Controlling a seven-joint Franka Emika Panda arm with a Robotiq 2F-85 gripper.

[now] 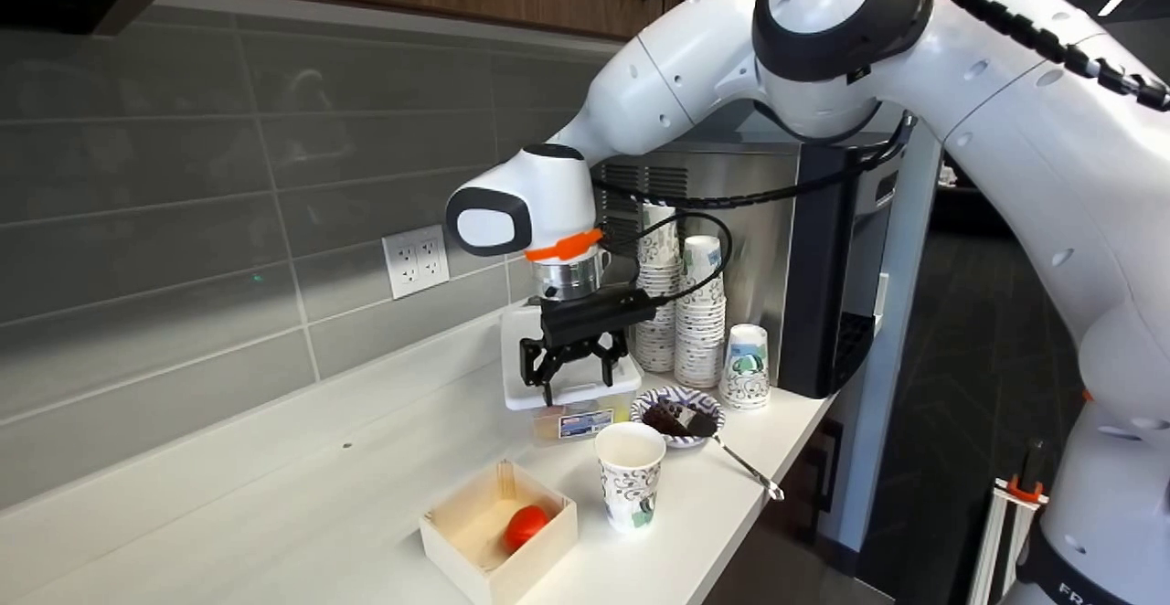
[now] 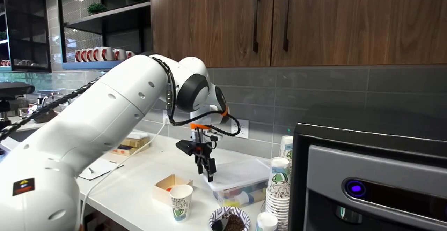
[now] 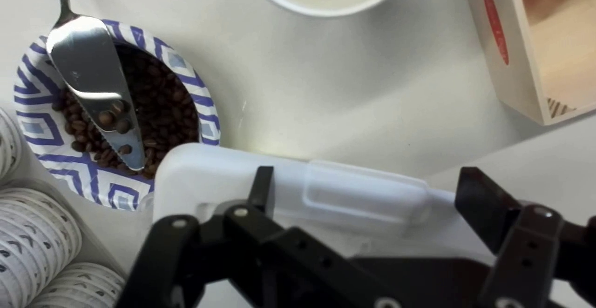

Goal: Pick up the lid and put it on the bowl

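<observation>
Tub (image 2: 241, 194) with lid (image 2: 241, 172) lying across its top; placing looks done, though full seating can't be told. Claw (image 3: 367, 173) over one edge of the lid, fingers (image 3: 262, 189) spread wide, grasping nothing; left, by my guess: a press if needed, then retreat

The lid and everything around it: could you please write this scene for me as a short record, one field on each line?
Tub: clear, colourful pieces inside
Lid: on top of the tub; whether pressed shut, cannot tell
Fingers: spread apart, near the lid; touching or not, cannot tell
Patterned bowl: brown beans inside
Metal server: blade over the beans, a few lying on it
Box: pale, red object inside
Paper cup: upright, between box and patterned bowl
Cup stacks: next to the steel-sided machine
</observation>
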